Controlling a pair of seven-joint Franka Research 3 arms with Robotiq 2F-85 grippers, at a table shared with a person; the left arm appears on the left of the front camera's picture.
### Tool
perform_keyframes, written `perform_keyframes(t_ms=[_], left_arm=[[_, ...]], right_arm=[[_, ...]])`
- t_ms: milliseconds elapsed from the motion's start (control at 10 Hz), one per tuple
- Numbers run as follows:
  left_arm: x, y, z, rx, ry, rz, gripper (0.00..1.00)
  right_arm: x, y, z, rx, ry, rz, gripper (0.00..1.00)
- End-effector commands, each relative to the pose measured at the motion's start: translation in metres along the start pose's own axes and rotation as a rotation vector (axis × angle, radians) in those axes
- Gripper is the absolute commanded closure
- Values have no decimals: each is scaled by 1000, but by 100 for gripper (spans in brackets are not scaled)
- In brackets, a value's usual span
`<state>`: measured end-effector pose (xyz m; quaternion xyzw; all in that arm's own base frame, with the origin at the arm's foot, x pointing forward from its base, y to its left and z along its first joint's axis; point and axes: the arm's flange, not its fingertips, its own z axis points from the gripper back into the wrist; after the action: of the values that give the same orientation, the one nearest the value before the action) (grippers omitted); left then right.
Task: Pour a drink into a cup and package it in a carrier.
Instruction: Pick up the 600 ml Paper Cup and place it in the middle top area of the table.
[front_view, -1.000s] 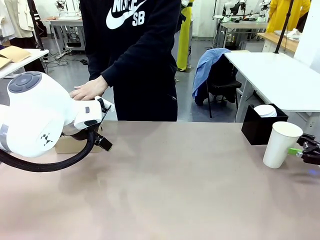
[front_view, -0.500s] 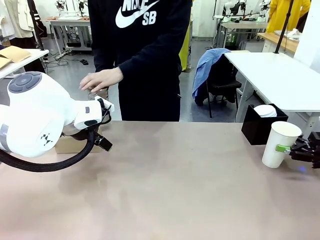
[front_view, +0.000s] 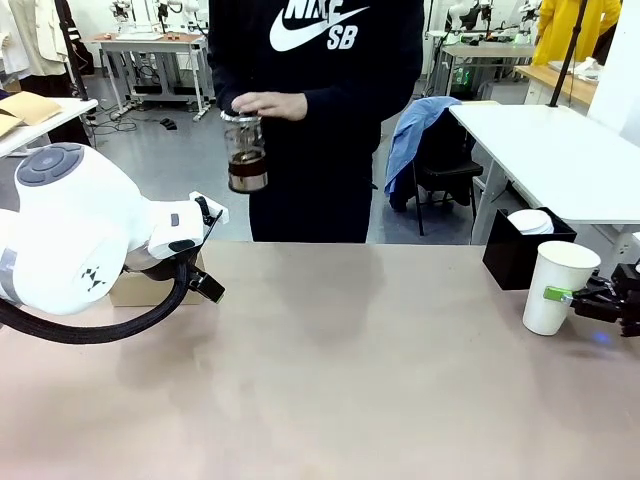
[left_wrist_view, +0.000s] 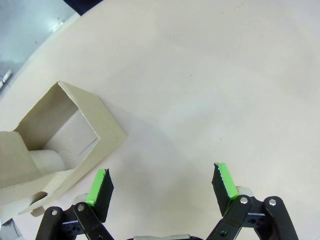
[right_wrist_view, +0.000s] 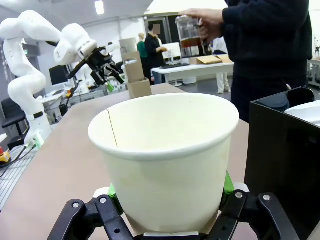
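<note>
Now the person's hand (front_view: 268, 104) has lifted the drink (front_view: 246, 160) up high. My right claw (right_wrist_view: 167, 195) squeezes the cup (right_wrist_view: 165, 150). Left wrist view shows my left claw (left_wrist_view: 162, 182) wide apart beside the carrier (left_wrist_view: 75, 130).

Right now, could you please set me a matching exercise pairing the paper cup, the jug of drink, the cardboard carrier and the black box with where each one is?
Things:
1. paper cup
2. jug of drink
3. carrier
4. black box

Places:
A. lifted off the table in the person's hand
B. on the table beside the open left hand
C. gripped by the right hand
D. on the table just beyond the cup, with white round things inside

Pairs: 1-C, 2-A, 3-B, 4-D.
</note>
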<state>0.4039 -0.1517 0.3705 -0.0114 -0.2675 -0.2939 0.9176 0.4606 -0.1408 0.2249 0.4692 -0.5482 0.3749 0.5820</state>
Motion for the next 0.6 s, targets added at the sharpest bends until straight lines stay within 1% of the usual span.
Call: perform_keyframes(t_ms=[0,200,300,400,500], left_arm=[[0,0,0,-1,0,0,0],[0,0,0,-1,0,0,0],[0,0,0,-1,0,0,0],[0,0,0,-1,0,0,0],[0,0,0,-1,0,0,0]], right_arm=[[1,0,-2,3,-1,4,20],[0,0,0,0,0,0,19],[17,11,-2,-35,-10,27,19],[44,26,-16,-52,-49,70,19],[68,40,-34,-69,-57,87,19]])
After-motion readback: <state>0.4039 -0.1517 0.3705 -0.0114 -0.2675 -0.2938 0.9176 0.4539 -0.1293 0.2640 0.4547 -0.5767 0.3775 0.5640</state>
